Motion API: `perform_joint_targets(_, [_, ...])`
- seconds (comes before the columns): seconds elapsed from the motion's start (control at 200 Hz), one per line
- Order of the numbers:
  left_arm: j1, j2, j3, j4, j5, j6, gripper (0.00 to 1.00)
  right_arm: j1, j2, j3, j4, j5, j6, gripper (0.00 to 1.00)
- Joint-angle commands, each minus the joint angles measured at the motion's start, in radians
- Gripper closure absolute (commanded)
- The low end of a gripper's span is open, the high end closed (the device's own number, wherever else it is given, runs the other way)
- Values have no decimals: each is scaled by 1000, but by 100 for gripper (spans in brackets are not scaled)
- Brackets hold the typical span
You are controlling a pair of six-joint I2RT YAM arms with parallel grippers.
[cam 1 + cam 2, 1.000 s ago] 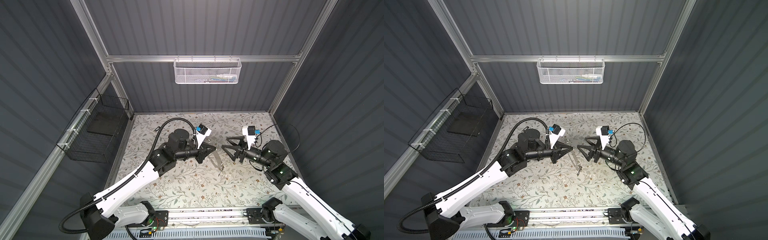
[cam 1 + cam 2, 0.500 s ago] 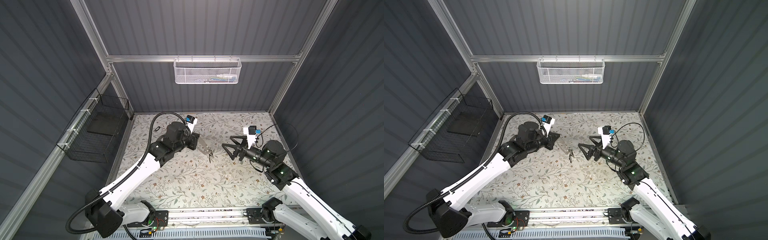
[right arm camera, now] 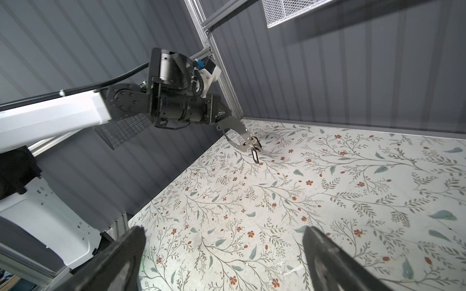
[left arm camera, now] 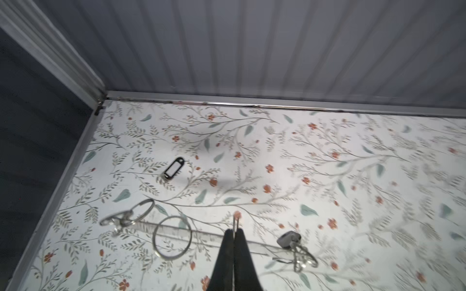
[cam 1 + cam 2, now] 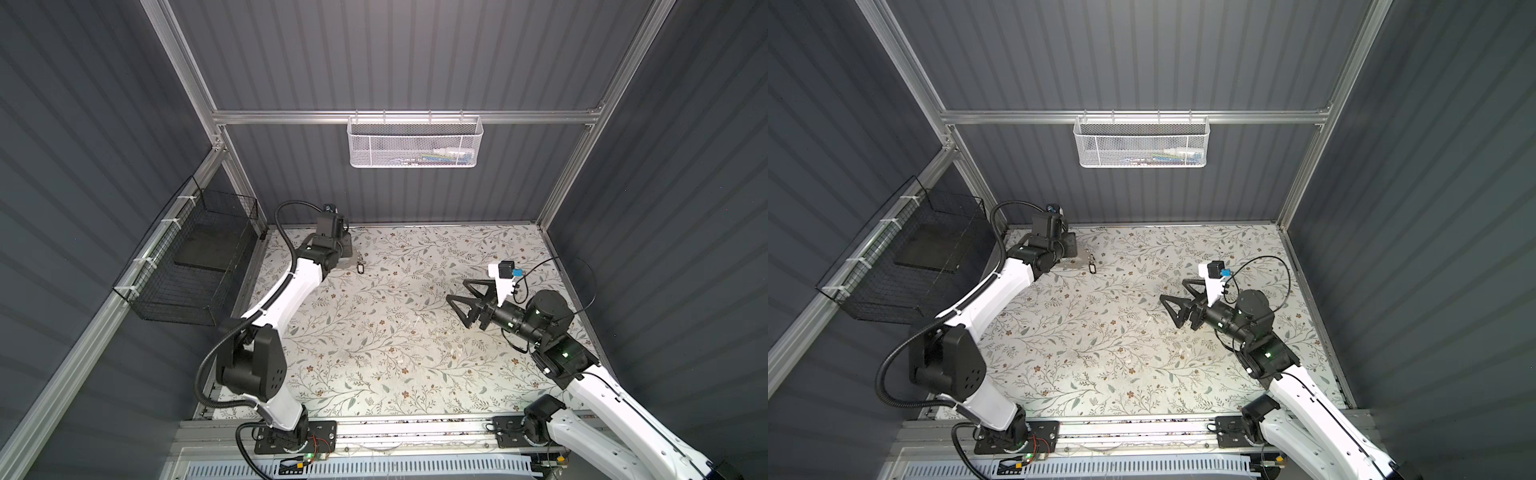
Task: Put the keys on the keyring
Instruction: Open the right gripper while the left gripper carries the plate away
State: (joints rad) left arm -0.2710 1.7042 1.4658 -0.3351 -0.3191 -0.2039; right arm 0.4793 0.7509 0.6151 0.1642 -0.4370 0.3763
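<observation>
While the left gripper (image 4: 234,230) pinches it edge-on between fingers pressed tight together, the keyring (image 3: 235,129) hangs over the floral mat (image 5: 395,332) near the back left corner, at upper centre of the right wrist view. One black key (image 3: 255,155) dangles from its far rim among small split rings, its tip close to the mat; whether it touches cannot be told. In both top views this key shows as a small dark oblong (image 5: 1092,268) just right of the left wrist (image 5: 360,269), and the wrist covers most of the keyring. In the left wrist view, blurred split rings (image 4: 172,236) sit at lower left and a blurred grey lump (image 4: 288,239) with more rings at lower right; what the lump is cannot be told.

A loose key (image 4: 174,168) lies flat on the mat left of centre in that view, apart from the keyring and nearer the corner. Its label window is plain white.

The right gripper (image 3: 224,229) hovers over the right half of the mat (image 5: 459,291) (image 5: 1174,290), fingers spread wide and holding nothing, well apart from the keyring and pointing towards it.

A white mesh basket (image 5: 415,143) hangs on the back rail at upper centre, its contents too blurred to read. A black wire basket (image 5: 195,257) on the left wall holds a dark flat slab.
</observation>
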Motion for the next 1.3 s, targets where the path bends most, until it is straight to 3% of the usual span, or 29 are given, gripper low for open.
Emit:
perform_joint_targets(0.0, [66,88,104,41,-52,-11,100,-2,-17,-15,16,-2,-7,1])
perform_joint_targets(0.19, [163,263,261,50,-60,-19,100,-3,-19,-16,15,2,-13,1])
perform_joint_targets(0.52, [223,505,494,25,-74,10,100,-5,44,-3,2,13,-42,1])
perform_joint_targets(0.861, [229,395,190,111,22,-66,100,-5,65,-9,37,-17,-30,1])
perform_joint_targets(1.296, [227,177,-182,126,229,-300,100,-6,-11,-43,59,-24,-12,1])
